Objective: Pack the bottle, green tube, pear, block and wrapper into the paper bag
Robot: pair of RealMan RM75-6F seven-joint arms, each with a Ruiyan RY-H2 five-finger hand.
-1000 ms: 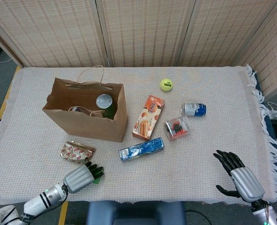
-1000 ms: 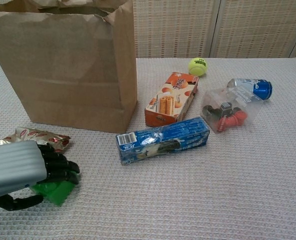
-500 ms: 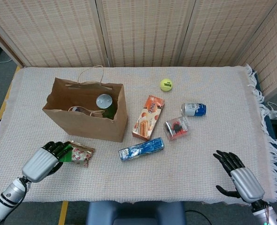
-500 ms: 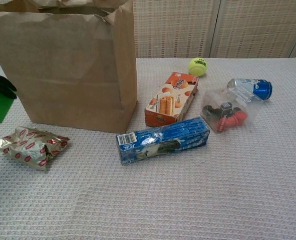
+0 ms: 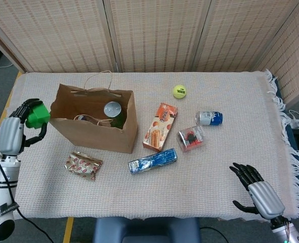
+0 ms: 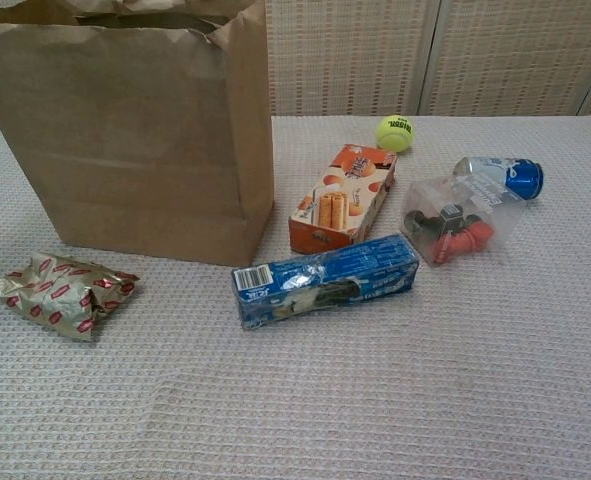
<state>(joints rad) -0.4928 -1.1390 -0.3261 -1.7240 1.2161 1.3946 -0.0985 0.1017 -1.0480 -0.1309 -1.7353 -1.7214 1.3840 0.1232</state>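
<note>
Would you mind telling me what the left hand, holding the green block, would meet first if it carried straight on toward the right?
Most likely the paper bag: the left hand holds the green block beside the bag's left wall. Its height is unclear, so it might pass over the rim instead.

Brown bag (image 5: 93, 132), green block (image 5: 37, 115), gold-and-red wrapper (image 6: 63, 293), yellow ball (image 6: 396, 132), blue packet (image 6: 326, 281), orange box (image 6: 342, 197).
</note>
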